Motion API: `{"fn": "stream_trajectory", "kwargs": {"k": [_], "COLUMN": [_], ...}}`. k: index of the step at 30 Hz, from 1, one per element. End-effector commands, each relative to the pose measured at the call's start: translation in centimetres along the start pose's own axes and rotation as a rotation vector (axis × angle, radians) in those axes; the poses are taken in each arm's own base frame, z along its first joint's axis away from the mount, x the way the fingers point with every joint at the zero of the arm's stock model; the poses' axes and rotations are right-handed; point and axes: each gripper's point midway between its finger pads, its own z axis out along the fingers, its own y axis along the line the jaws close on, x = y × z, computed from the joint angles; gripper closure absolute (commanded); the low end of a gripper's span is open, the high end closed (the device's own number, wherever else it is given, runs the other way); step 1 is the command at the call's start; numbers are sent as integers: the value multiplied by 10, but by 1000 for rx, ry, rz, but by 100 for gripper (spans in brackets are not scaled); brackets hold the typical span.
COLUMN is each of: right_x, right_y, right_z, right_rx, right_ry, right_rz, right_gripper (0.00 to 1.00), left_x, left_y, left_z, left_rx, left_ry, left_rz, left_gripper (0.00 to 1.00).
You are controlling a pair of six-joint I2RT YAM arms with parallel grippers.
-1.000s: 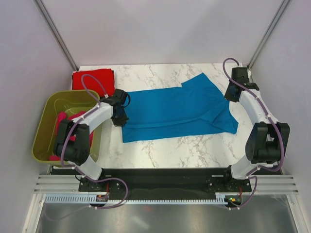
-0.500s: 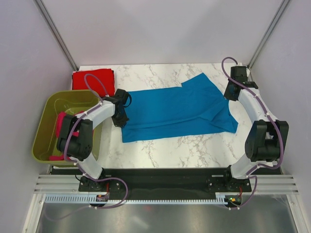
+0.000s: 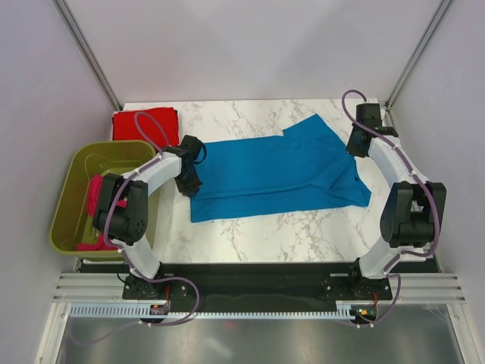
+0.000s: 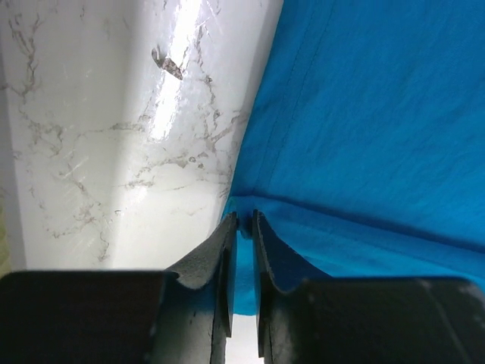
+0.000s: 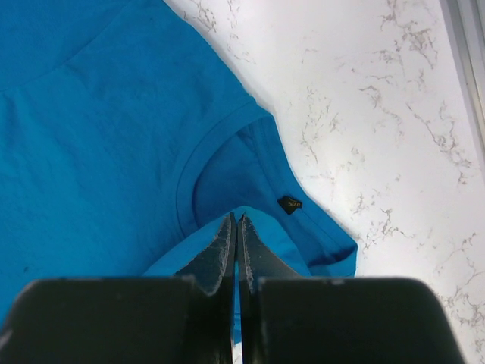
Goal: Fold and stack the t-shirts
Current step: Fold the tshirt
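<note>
Both arms reach out from the near edge to opposite ends of the blue tee [image 3: 273, 174]. Tub [image 3: 64, 208] sits at the table's left side, next to the left arm, with the pink tee [image 3: 92, 199] bunched up inside. Blue tee lies flat across the middle of the table [image 3: 303, 231], long axis left-right, hem end left, collar end right, and a sleeve sticks out on the far side near the right end. Left gripper [image 4: 244, 220] is low on the tee's left edge. In your left wrist view its fingers [image 4: 208, 265] are pinched nearly together with a strip of blue cloth between them, and it's just opening to let go of the blue tee, bare marble just left of it. Right gripper [image 5: 236, 221] is at the collar end. In your right wrist view its fingers [image 5: 216, 254] are squeezed tight with blue cloth in the slit, grasping the blue tee just below the neckline, with a small dark tag [image 5: 289, 203] just beside. Red tee [image 3: 145, 125] lies folded at the far-left corner, apart from the blue tee
</note>
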Motion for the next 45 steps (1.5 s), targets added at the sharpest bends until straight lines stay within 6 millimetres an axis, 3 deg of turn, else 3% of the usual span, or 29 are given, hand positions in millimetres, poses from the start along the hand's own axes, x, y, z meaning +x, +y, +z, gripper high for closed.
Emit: {"fn": "stream_trajectory", "kwargs": {"k": [1,9,14,21,26,27,37,45], "right_x": [-23,-11,-9,-10,-21,-19,-27,-33], "right_y": [12,18,20,18,16,28,65,74], "right_z": [-1,9,15,23,30,30,47,59], "right_rx": [-33,-43,-39,-18,14,-3,-67,-84], "right_ry": [-64,-40,-29,-25,-39,-38,-50,-83], "right_rz": [-1,4,5,-13,-56,-83,-232,-288], "right_gripper": [97,97,97,97,97,97,98,96], "left_x": [-17,-32,-22,-15,-8,-6,10,19], "left_y": [2,-1,-16,-28,-24,-23,-7,-4], "left_z": [-11,-47,-47,-29,-5,-2,24,29], "left_rx": [-21,13,68,75,15,5,-93,-115], "left_ry": [-37,-119,-85,-44,1,8,55,69], "left_rz": [16,60,77,90,101,100,100,113], "left_gripper": [78,76,76,76,76,76,76,76]}}
